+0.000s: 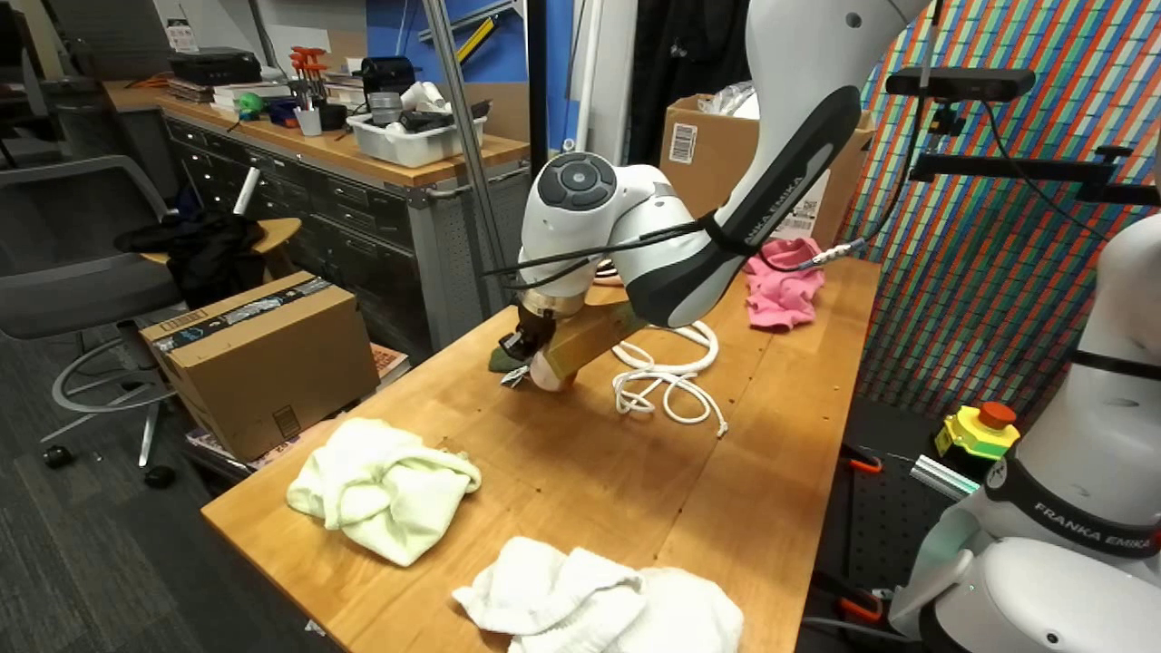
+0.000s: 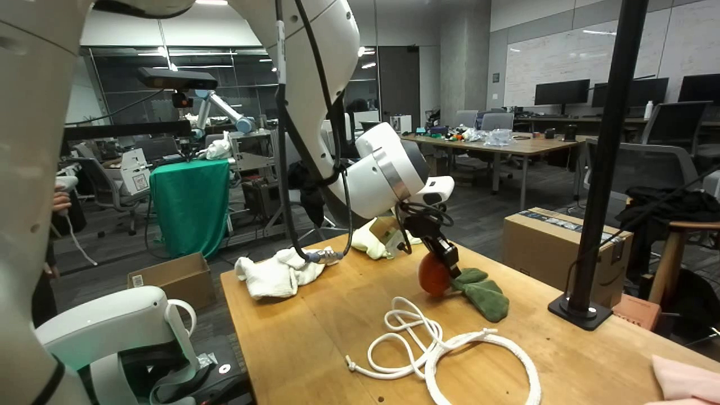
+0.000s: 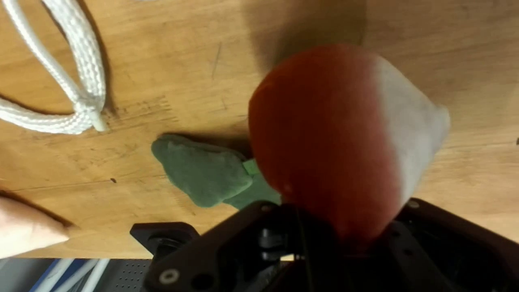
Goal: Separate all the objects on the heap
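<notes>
My gripper (image 2: 451, 269) points down and is shut on the toy, close to where its red body (image 2: 434, 275) meets the leaves. Its green leaves (image 2: 486, 298) rest on the table, and the pale tip (image 3: 413, 117) points away; whether the body touches the wood I cannot tell. White cords (image 1: 676, 376) lie looped beside the toy. Spread apart are a pale green cloth (image 1: 390, 490), a white cloth and a pink cloth (image 2: 689, 379). No heap is in view.
The wooden table (image 1: 590, 472) carries everything. A black pole (image 2: 596, 225) rises from a base at the table's edge, near the leaves. A cardboard box (image 1: 263, 363) stands off the table, and another box (image 1: 707, 150) sits behind the arm.
</notes>
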You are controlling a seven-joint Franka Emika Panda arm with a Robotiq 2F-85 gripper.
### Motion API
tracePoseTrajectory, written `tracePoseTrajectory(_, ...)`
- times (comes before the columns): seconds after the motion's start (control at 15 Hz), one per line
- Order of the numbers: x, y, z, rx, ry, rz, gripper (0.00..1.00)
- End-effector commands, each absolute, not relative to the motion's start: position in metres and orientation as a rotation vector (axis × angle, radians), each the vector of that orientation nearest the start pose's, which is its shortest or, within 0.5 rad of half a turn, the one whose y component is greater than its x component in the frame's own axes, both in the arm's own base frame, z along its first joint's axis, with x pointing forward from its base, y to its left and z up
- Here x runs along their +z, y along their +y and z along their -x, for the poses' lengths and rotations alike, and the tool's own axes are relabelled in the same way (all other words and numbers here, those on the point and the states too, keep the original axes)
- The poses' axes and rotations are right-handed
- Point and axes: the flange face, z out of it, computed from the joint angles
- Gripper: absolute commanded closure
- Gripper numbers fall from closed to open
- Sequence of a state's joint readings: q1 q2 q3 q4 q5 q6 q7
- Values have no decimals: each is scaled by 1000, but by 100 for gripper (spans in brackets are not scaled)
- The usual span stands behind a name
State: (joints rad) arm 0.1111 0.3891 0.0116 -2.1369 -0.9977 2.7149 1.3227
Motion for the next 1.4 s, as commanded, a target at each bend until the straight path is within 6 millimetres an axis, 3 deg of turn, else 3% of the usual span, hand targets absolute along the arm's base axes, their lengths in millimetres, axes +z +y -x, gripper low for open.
tracePoseTrajectory(0.0, 240, 103, -583, -859, 652, 3162, 96)
tracePoseTrajectory(0.53, 233, 102, -587, -955, 805, 3074, 95)
tracePoseTrajectory(0.6, 231, 104, -586, -952, 802, 3077, 68)
tracePoseTrajectory(0.73, 226, 104, -585, -948, 794, 3091, 61)
tracePoseTrajectory(1.0, 222, 102, -582, -914, 761, 3124, 29)
tracePoseTrajectory(1.27, 230, 100, -577, -908, 728, 3144, 2)
tracePoseTrajectory(1.33, 234, 100, -575, -902, 712, 3150, 0)
